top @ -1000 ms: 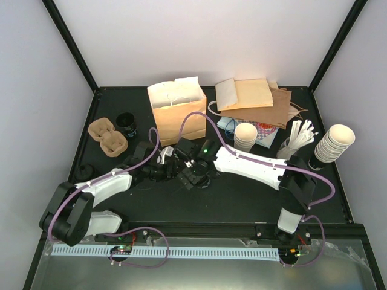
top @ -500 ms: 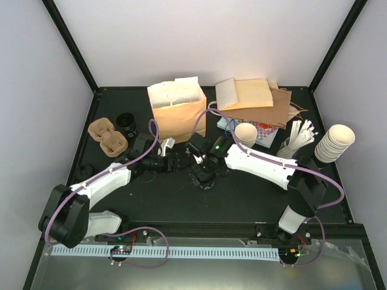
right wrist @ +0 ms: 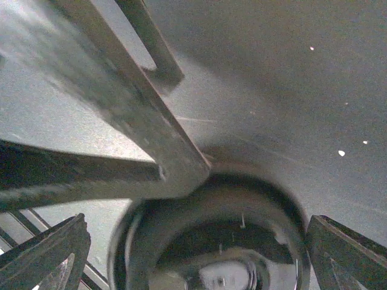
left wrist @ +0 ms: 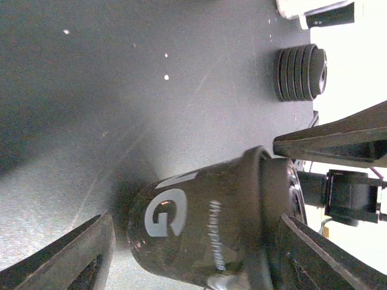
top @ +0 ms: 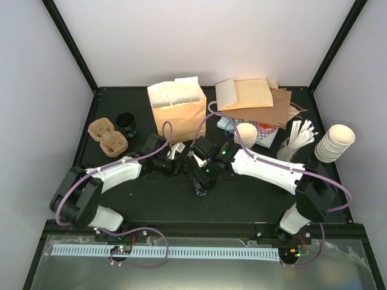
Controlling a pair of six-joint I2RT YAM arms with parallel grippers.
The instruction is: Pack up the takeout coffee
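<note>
The takeout coffee (left wrist: 199, 223) is a lidded cup that looks dark in the left wrist view, with a white G mark. It appears to stand upright on the black table. My left gripper (left wrist: 196, 220) is open and turned on edge. One finger is by the cup's base with a gap, and the other (right wrist: 151, 121) lies across the black lid (right wrist: 224, 241). From above, my right gripper (right wrist: 196, 223) is open and straddles the lid. In the top view both grippers (top: 175, 158) (top: 202, 177) meet at the table's middle and hide the cup. The brown paper bag (top: 177, 112) stands open just behind them.
Brown pulp trays (top: 109, 138) and a black cup (top: 127, 124) sit at the back left. Stacks of cream cups (top: 245, 136) (top: 332, 144), flat paper bags (top: 254, 99) and a holder of white sticks (top: 296, 142) fill the back right. A stack of black lids (left wrist: 300, 72) stands near the left edge.
Both grippers have stayed together and drifted slightly to the right. The left forearm has swung toward the bag. The right arm's elbow has moved toward the table's near right.
</note>
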